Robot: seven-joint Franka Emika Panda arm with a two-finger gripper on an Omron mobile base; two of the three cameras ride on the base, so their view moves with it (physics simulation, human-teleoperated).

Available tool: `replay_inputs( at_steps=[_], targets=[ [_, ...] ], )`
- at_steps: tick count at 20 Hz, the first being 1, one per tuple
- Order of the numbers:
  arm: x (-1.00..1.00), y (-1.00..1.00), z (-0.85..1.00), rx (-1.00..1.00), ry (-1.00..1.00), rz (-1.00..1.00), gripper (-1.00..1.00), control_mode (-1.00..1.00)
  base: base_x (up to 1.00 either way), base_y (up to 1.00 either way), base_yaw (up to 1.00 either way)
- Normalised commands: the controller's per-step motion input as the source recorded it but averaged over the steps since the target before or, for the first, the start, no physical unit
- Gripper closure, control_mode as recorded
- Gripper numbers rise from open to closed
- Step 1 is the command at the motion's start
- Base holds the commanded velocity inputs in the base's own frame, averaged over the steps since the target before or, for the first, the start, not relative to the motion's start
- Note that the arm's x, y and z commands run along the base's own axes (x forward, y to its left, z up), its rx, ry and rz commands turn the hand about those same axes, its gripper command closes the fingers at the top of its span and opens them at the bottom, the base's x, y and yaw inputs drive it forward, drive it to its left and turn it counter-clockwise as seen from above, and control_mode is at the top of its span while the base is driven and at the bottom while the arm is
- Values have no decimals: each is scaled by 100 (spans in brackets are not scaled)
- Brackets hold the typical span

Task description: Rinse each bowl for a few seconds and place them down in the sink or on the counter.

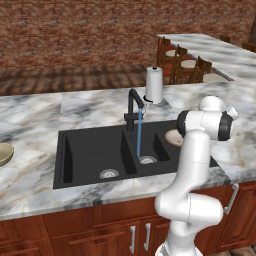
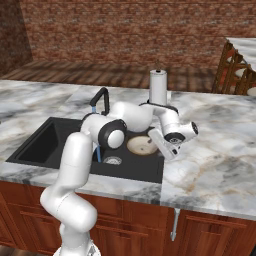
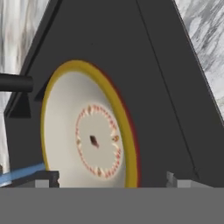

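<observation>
A cream bowl (image 2: 140,145) with a yellow rim and a ring pattern inside lies on the right drainboard of the black sink (image 1: 85,150). In the hand view this bowl (image 3: 87,135) sits close below the hand. My gripper (image 2: 161,146) hangs just over the bowl at the sink's right end. Its fingertips (image 3: 47,178) stand wide apart and the gripper (image 3: 113,180) is open, holding nothing. An olive-tan bowl (image 1: 4,153) rests on the marble counter (image 1: 30,120) at the far left edge.
Water runs in a blue stream (image 1: 139,134) from the black gooseneck faucet (image 1: 133,106) into the right basin near its drain (image 1: 147,160). A white paper-towel roll (image 1: 154,85) stands behind the sink. Wooden chairs (image 1: 187,65) line a far counter.
</observation>
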Motion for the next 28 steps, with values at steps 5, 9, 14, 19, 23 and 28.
replay_inputs(
  at_steps=[5,9,14,19,23,28],
  targets=[
    [-18,-18,42,0,-7,0,-100,-100,0,0,0],
    [-21,-3,73,0,-6,0,-100,-100,0,0,0],
    [-26,4,89,0,-1,0,-100,-100,0,0,0],
    [-38,25,80,0,-3,0,-100,-100,0,0,0],
    [-42,39,65,0,-4,0,-100,-100,0,0,0],
    [-39,46,60,0,-3,0,-100,-100,0,0,0]
  ],
)
